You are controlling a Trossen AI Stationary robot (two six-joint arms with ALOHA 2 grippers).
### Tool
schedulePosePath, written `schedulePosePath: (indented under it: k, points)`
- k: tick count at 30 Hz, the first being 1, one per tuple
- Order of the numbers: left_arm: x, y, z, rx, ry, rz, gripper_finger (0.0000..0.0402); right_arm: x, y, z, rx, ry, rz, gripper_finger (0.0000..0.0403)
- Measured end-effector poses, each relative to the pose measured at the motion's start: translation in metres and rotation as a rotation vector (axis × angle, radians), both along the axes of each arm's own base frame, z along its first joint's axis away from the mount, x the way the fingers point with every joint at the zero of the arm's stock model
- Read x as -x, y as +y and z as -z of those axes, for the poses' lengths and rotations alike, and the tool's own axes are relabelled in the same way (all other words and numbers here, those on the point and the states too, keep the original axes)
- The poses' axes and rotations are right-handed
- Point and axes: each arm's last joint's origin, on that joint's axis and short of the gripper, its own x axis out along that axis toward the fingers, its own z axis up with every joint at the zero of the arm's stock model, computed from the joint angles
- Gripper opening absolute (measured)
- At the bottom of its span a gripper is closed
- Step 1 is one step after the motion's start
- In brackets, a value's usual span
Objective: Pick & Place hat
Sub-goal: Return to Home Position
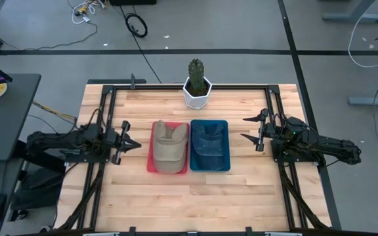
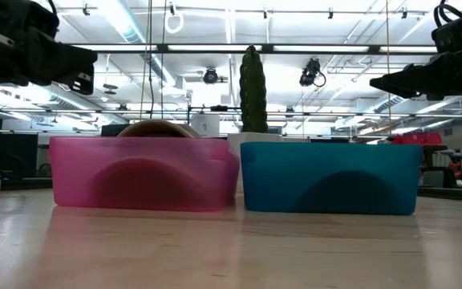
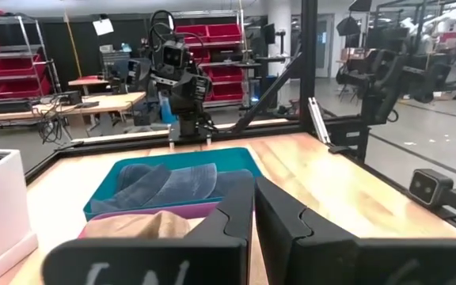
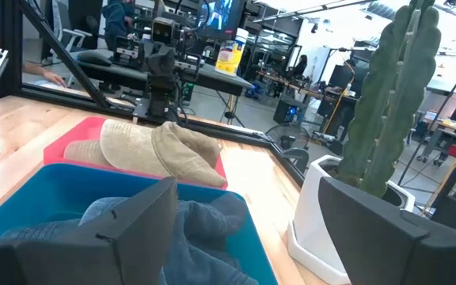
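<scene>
A tan hat point(image 1: 169, 147) lies in a red bin point(image 1: 149, 164) at the table's middle, and its crown point(image 2: 157, 128) rises above the bin's rim. A blue denim hat point(image 1: 209, 144) lies in the blue bin point(image 1: 227, 124) beside it. My left gripper point(image 1: 135, 144) hovers left of the red bin, shut and holding nothing; its fingers point(image 3: 253, 214) point at the bins. My right gripper point(image 1: 244, 128) hovers right of the blue bin, open and holding nothing, with its fingers spread wide point(image 4: 248, 190). Both hats show in the right wrist view: tan point(image 4: 145, 146), blue point(image 4: 204, 229).
A cactus point(image 1: 196, 71) in a white pot point(image 1: 197, 95) stands at the far edge, just behind the bins. The two bins point(image 2: 143, 172) point(image 2: 331, 177) sit side by side. Bare wood lies in front of them toward the near edge. Black frame rails run along the table's sides.
</scene>
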Motion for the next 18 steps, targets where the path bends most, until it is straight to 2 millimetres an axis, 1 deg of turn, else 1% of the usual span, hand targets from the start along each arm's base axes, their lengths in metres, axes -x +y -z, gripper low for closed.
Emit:
schedulePosePath:
  k: [3, 7, 13, 18]
  points:
    - [-0.0002, 0.0003, 0.0009, -0.009, 0.008, -0.012, 0.0019, 0.0, 0.0, 0.0, 0.0, 0.0, 0.0, 0.0312]
    - [-0.0002, 0.0007, 0.0016, -0.063, 0.008, -0.027, 0.0019, 0.0, 0.0, 0.0, 0.0, 0.0, 0.0, 0.0312]
    - [-0.0002, 0.0007, 0.0, -0.018, -0.006, -0.025, 0.0019, 0.0, 0.0, 0.0, 0.0, 0.0, 0.0, 0.0312]
    - [-0.0001, 0.0007, -0.0016, -0.017, -0.022, -0.025, 0.0019, 0.0, 0.0, 0.0, 0.0, 0.0, 0.0, 0.0312]
